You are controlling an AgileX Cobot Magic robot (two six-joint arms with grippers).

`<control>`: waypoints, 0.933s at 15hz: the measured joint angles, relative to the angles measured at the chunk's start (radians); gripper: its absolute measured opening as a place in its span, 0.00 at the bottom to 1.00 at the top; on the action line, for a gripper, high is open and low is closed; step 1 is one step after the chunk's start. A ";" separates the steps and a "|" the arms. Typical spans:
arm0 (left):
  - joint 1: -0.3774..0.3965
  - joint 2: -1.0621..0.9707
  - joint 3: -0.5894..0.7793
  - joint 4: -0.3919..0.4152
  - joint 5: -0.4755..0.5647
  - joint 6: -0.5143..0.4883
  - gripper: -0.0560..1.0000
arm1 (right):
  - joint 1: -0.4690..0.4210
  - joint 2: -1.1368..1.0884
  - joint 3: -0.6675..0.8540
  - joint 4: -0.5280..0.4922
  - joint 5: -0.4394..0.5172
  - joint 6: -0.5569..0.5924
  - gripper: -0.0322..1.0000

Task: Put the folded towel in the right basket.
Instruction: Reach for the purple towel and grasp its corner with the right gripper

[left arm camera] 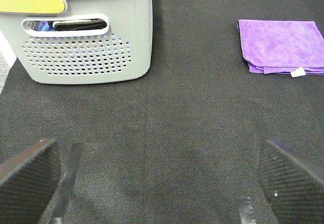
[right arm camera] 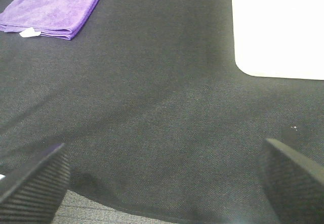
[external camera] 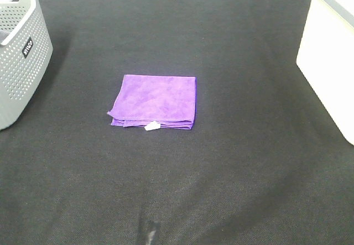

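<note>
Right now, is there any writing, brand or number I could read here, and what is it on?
On the grey basket, a black label: white letters, too small and tilted to read.
On the purple towel, a white tag: no print can be made out.
No other text shows.

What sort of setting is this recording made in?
Likely a lab tabletop staged for laundry sorting: a black cloth-covered table, a folded purple microfibre towel, a perforated grey plastic basket left and a white basket right.
</note>
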 joint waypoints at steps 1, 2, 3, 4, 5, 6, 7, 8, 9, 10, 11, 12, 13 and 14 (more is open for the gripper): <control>0.000 0.000 0.000 0.000 0.000 0.000 0.99 | 0.000 0.000 0.000 -0.004 0.000 0.000 0.96; 0.000 0.000 0.000 0.000 0.000 0.000 0.99 | 0.000 0.000 0.000 -0.005 0.000 0.000 0.96; 0.000 0.000 0.000 0.000 0.000 0.000 0.99 | 0.000 0.000 0.000 -0.009 0.000 0.004 0.96; 0.000 0.000 0.000 0.000 0.000 0.000 0.99 | 0.000 0.000 0.000 -0.017 0.000 0.017 0.97; 0.000 0.000 0.000 0.000 0.000 0.000 0.99 | 0.000 0.000 0.000 -0.025 0.000 0.020 0.97; 0.000 0.000 0.000 0.000 0.000 0.000 0.99 | 0.000 0.000 0.000 -0.026 0.000 0.020 0.97; 0.000 0.000 0.000 0.000 0.000 0.000 0.99 | 0.000 0.000 0.000 -0.027 0.000 0.020 0.97; 0.000 0.000 0.000 0.000 0.000 0.000 0.99 | 0.000 0.000 0.000 -0.027 0.000 0.020 0.97; 0.000 0.000 0.000 0.000 0.000 0.000 0.99 | 0.000 0.000 0.000 -0.027 0.000 0.020 0.97; 0.000 0.000 0.000 0.000 0.000 0.000 0.99 | 0.000 0.000 0.000 -0.027 0.000 0.020 0.97; 0.000 0.000 0.000 0.000 0.000 0.000 0.99 | 0.000 0.000 0.000 -0.027 0.000 0.020 0.97; 0.000 0.000 0.000 0.000 0.000 0.000 0.99 | 0.000 0.000 0.000 -0.027 0.000 0.020 0.97; 0.000 0.000 0.000 0.000 0.000 0.000 0.99 | 0.000 0.000 0.000 -0.027 0.000 0.020 0.97; 0.000 0.000 0.000 0.000 0.000 0.000 0.99 | 0.000 0.000 0.000 -0.027 0.000 0.020 0.97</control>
